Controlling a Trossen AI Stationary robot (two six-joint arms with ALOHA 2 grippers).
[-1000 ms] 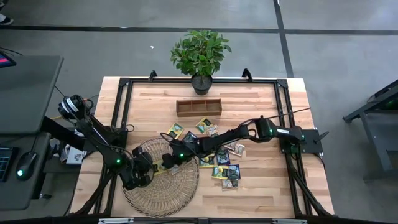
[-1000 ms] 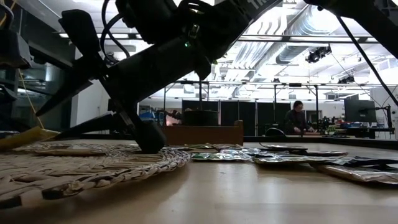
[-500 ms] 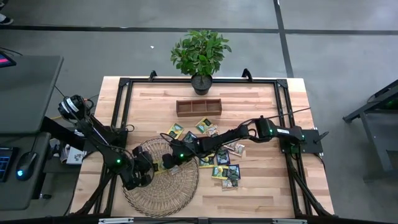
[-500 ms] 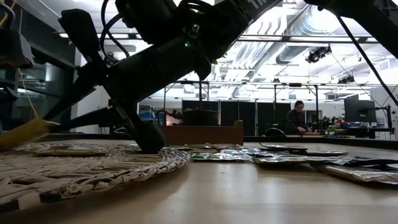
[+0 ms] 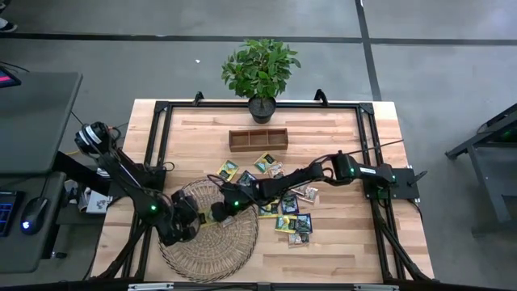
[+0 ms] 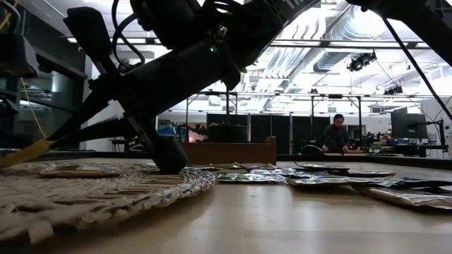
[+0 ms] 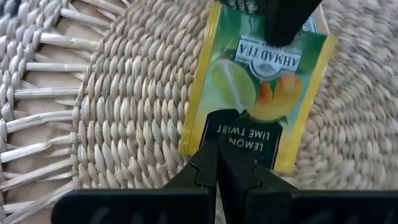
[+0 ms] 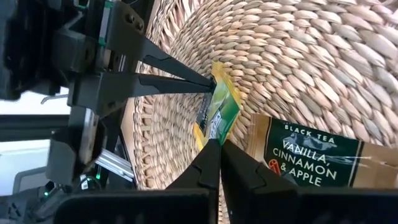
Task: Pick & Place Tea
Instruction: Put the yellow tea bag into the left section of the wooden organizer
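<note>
Overhead, both arms meet above the round wicker mat, and little more can be read there. Only the wrist views show the detail: a yellow-green lemon-lime sachet is pinched at opposite edges, held just above the weave. From the left wrist, the left gripper has its jaws closed on the sachet's black-labelled end, while the right gripper's dark fingers bite the far end. From the right wrist, the right gripper is clamped on the same sachet, seen edge-on, and a dark vanilla, cinnamon and apple sachet lies flat on the mat beside it. Across the table, the remaining sachets lie scattered on the wood near the wooden tray.
</note>
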